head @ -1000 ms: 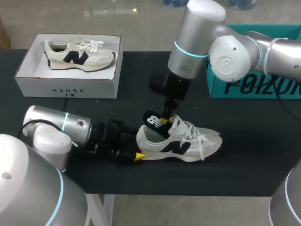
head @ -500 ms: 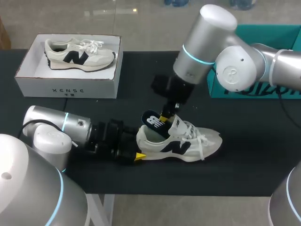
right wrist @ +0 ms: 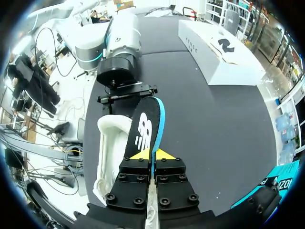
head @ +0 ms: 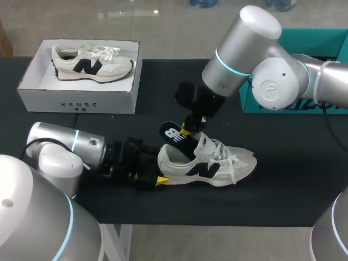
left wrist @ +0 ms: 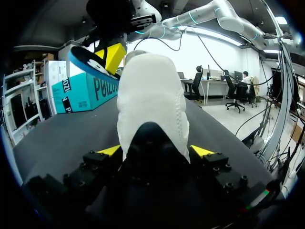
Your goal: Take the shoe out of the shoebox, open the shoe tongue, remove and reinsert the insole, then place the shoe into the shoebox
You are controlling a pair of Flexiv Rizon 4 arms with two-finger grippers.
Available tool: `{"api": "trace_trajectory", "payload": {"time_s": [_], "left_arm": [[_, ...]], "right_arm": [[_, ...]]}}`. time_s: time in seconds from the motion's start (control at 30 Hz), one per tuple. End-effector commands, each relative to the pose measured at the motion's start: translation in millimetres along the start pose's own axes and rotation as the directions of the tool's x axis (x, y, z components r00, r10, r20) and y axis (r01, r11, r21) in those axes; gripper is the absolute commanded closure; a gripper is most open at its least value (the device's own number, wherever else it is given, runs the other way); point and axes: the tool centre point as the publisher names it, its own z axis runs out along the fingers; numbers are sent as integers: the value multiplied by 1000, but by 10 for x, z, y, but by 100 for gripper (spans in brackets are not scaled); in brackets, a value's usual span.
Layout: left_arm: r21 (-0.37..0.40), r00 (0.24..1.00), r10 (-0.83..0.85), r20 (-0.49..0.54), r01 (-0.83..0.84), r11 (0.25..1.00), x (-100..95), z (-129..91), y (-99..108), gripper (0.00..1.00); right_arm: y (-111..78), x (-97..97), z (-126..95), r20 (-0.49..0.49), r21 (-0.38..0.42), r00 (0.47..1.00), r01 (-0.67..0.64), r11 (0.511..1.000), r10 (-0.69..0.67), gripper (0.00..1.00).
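The shoe stood on its sole on the bench, in front of the shoebox, which held a second shoe. The left pincer clamped the heel from both sides, one yellow tip against each flank. The right pincer was pinched narrow on the insole, whose dark logo end tilted up over the shoe's opening, just behind the raised tongue. How much of its front lay inside the shoe could not be seen.

The step in hand looked like drawing the insole out. To do it well, the right arm probably needed to pull up and back along the insole's own slant, so the front slid free rather than folding under the tongue or catching the laces. The left grip had to be firm enough that the shoe neither lifted nor turned. A slow pull seemed wise, since so thin a piece would likely bend and could slip from a small pinch.
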Motion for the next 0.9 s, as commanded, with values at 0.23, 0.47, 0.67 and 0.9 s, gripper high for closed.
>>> {"api": "trace_trajectory", "payload": {"time_s": [0.23,0.47,0.67,0.9], "left_arm": [[0,1000,1,0,-1,1000,-7,35,40,100],[0,1000,1,0,-1,1000,-7,35,40,100],[0,1000,1,0,-1,1000,-7,35,40,100],[0,1000,1,0,-1,1000,-7,35,40,100]], "right_arm": [[346,-255,147,-2,-40,998,61,997,-61,100],[598,-434,18,47,-65,994,105,992,-102,100],[753,-602,-257,97,-54,989,117,992,-111,100],[1012,-784,-815,212,-48,968,150,988,-137,100]]}}
